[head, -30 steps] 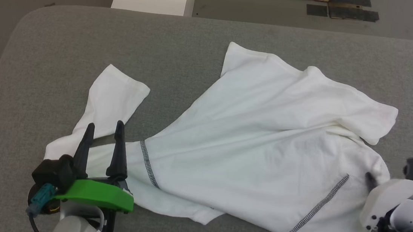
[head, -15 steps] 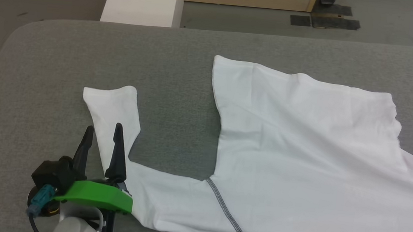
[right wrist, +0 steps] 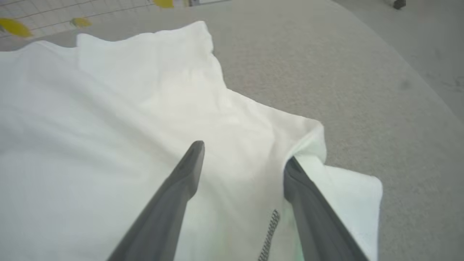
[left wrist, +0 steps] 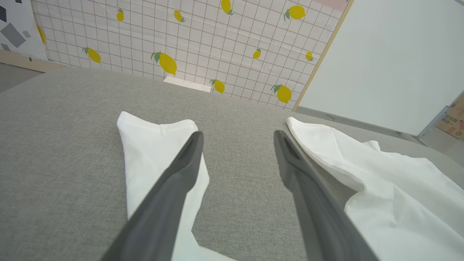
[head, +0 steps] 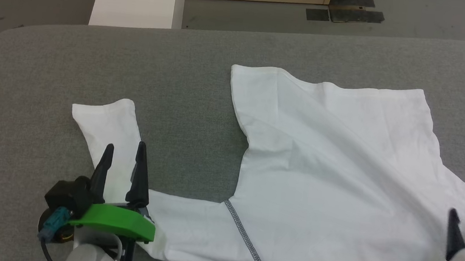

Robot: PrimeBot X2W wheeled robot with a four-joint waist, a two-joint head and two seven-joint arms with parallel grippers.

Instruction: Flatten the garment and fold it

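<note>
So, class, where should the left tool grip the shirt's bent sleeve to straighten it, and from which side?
Probably the cuff, from its outer left edge: the sleeve lies flat, bent partway along, and the open left tool hovers just short of it.

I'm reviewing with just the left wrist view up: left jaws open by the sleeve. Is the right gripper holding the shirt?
Observer: No. The right gripper has its jaws open over the shirt.
Operator: Over which part?
Observer: Right by a line of grey stitching.
Operator: Does the cloth lie flat there?
Observer: No, a fold stands up beside one jaw.
</note>
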